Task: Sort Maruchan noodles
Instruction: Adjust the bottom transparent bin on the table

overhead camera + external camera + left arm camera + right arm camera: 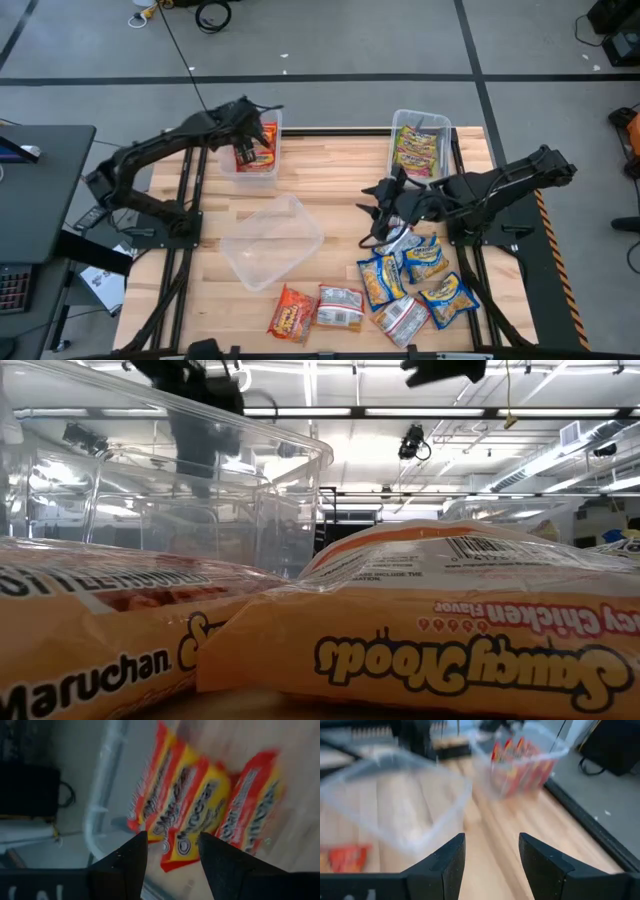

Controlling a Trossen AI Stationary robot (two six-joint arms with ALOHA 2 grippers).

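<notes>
Three clear bins were out: the left gripper point(249, 150) hovered over the far-left bin point(226, 160), fingers apart and empty above orange-red packets point(200, 805). Further right, the right gripper point(385, 200) was spread too, holding nothing, beside loose noodle packets point(415, 280).

Bright ceiling strip lights point(300, 410); both wrist views motion-blurred.

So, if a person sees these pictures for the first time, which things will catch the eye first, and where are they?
Probably the loose pile of noodle packets at the table's near right, blue-and-yellow ones beside orange-red and silvery ones. Next, the left gripper hanging open over the far-left bin of orange-red packets. An empty clear bin sits mid-table, and the right gripper hovers open beside the pile.
</notes>
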